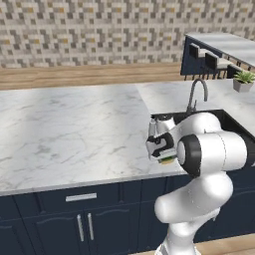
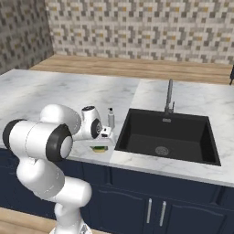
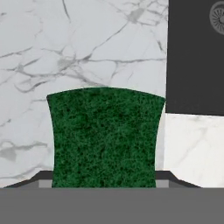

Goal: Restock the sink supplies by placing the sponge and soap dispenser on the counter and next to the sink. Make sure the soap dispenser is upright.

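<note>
The gripper [image 2: 104, 139] holds the sponge [image 3: 104, 138] between wide jaws, low over the counter [image 1: 69, 134] beside the sink [image 2: 167, 132]. The soap dispenser [image 2: 111, 119] stands upright nearby. Next it probably needs to open and lift away.

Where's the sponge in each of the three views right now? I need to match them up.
Left base view: sponge, a green-yellow sliver under the wrist, at the counter's front edge.
Right base view: sponge, just left of the sink, below the soap dispenser.
Hand view: sponge, lower centre.
Shared landmark: the sink's left rim.
</note>
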